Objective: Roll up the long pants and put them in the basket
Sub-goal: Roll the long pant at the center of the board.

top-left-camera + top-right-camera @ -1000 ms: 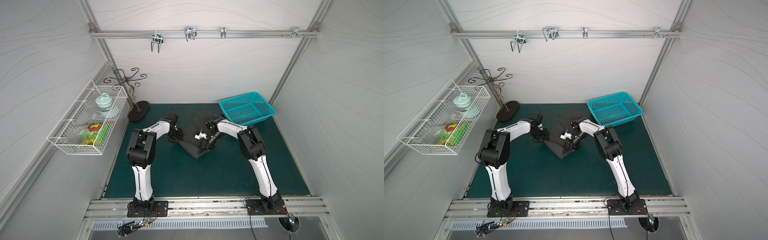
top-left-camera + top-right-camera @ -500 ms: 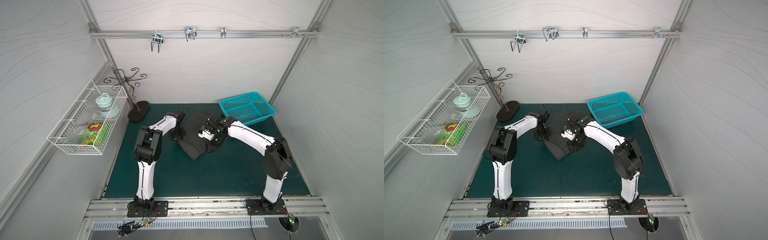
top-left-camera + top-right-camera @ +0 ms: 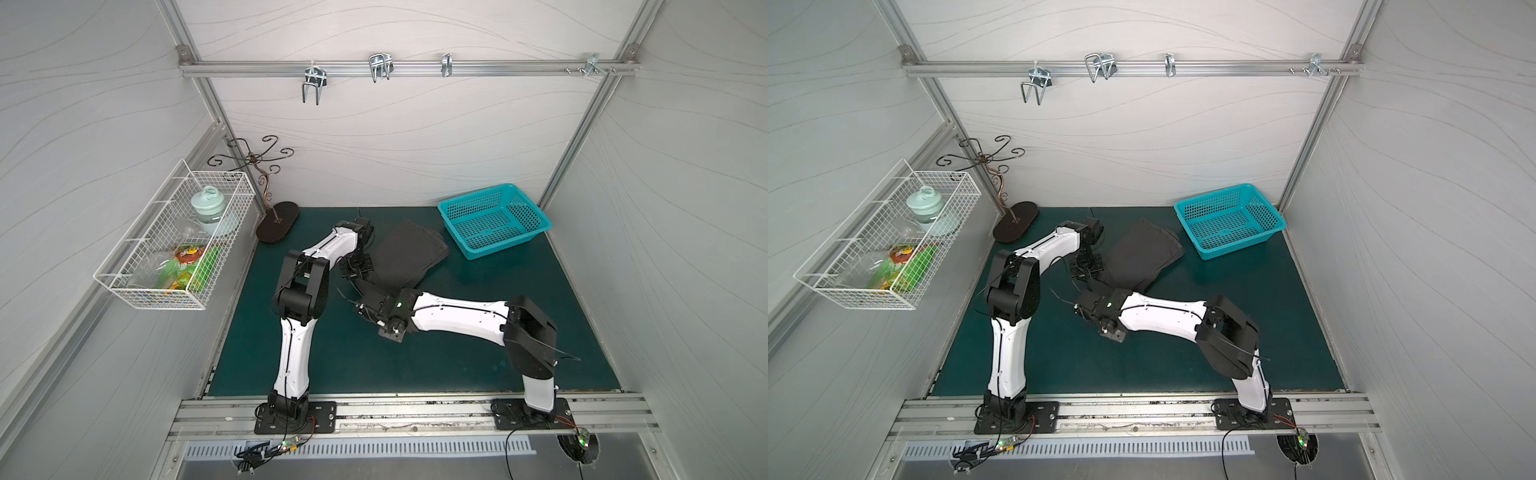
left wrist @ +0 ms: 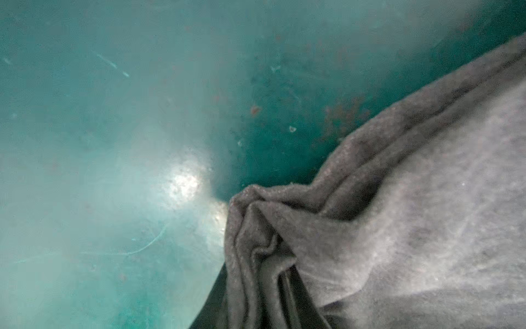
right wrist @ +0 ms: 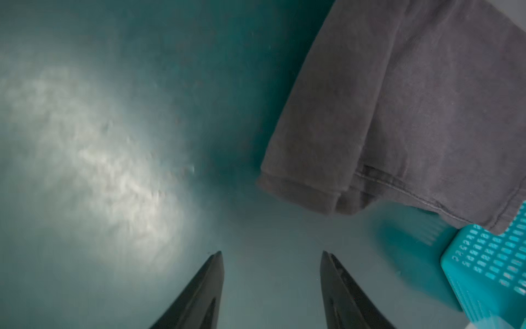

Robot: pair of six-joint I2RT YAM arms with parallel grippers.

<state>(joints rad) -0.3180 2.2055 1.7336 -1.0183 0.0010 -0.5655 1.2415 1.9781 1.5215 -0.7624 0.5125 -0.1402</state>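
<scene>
Right wrist view shows the right claw (image 5: pixel 271 255) gaping wide and empty above the green bench (image 5: pixel 113 142), near the long pants (image 5: pixel 412 99), which lie folded in a flat layered stack toward the back of the bench, beside the teal basket (image 3: pixel 494 220). The left claw (image 3: pixel 359 268) sits at the stack's side edge, where cloth is puckered, and it pinches the cloth. The fabric looks soft, limp and light, so I would grip all layers together at one end's corners to keep the roll even.
</scene>
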